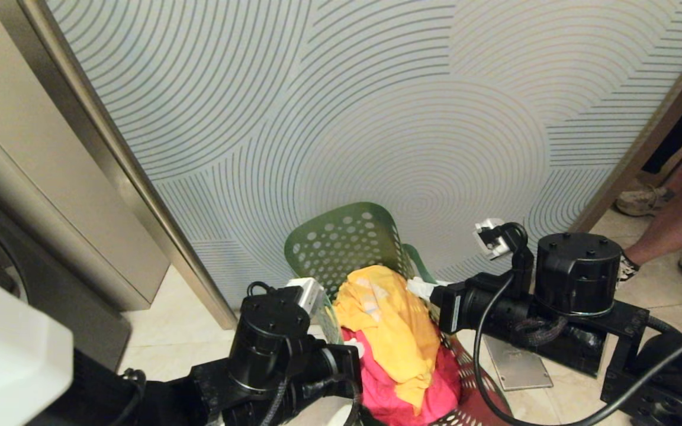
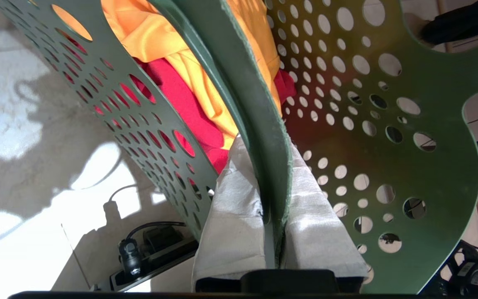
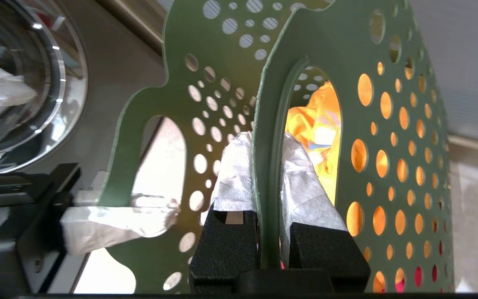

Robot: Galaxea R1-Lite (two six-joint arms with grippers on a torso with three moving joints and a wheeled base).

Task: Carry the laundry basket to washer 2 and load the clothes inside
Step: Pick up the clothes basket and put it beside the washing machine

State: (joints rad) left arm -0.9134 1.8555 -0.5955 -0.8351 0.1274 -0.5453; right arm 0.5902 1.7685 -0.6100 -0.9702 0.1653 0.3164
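The green laundry basket [image 1: 341,242], its walls dotted with round holes, hangs between my two arms, tipped toward me. In it lie a yellow garment [image 1: 391,322] and a pink-red garment [image 1: 403,393]. My left gripper [image 2: 268,149] is shut on the basket's rim [image 2: 264,124], one cloth-wrapped finger on each side of the wall. My right gripper [image 3: 267,141] is shut on the rim beside the oval handle cut-out [image 3: 313,124]. At the far left stands a dark grey washer [image 1: 33,284] with a chrome-rimmed glass door [image 3: 27,91]; its number does not show.
A panel with curved line patterns [image 1: 376,118] fills the view ahead, with a metal frame [image 1: 110,160] and a beige cabinet [image 1: 39,165] to its left. A person's legs and shoes [image 1: 666,225] stand at the right. A metal floor plate [image 1: 515,370] lies under the right arm.
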